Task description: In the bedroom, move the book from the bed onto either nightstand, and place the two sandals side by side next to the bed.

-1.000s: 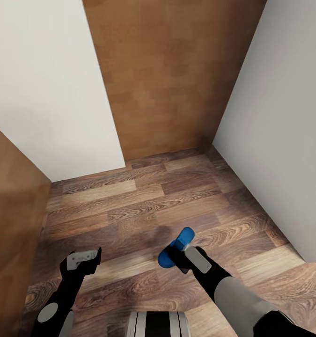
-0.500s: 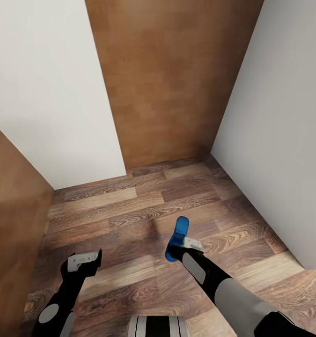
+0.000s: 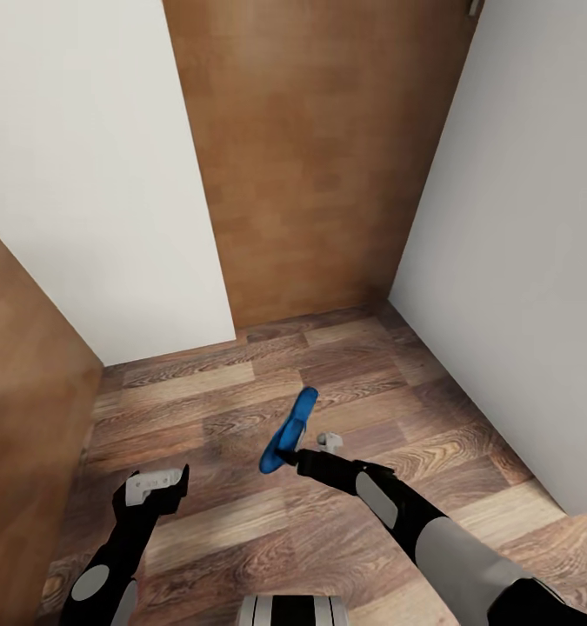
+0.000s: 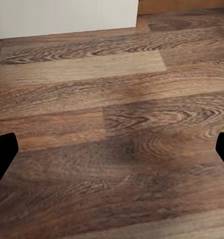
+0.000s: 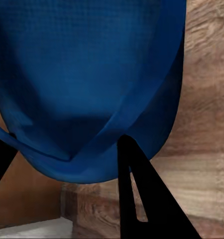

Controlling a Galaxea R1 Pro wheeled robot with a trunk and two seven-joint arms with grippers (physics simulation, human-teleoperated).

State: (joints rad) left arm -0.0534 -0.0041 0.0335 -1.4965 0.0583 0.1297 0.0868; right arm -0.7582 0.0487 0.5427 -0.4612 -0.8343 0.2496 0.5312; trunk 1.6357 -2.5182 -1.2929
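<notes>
Gripping 1 blue sandal [image 3: 290, 430] above the wood floor [image 3: 241, 382], right gripper [image 3: 303, 452] clamps it; left gripper [image 3: 158, 481] spread wide, empty, near left.

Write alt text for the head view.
The right gripper holds a blue sandal above a wood-plank floor in a narrow white-walled space facing a tan wooden door. The left gripper is empty.

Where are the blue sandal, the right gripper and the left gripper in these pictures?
blue sandal [image 3: 291, 429]: head view, middle of its sole.
right gripper [image 3: 303, 454]: head view, between its fingertips, at the sandal's lower end.
left gripper [image 3: 160, 483]: head view, between its fingertips.
</notes>
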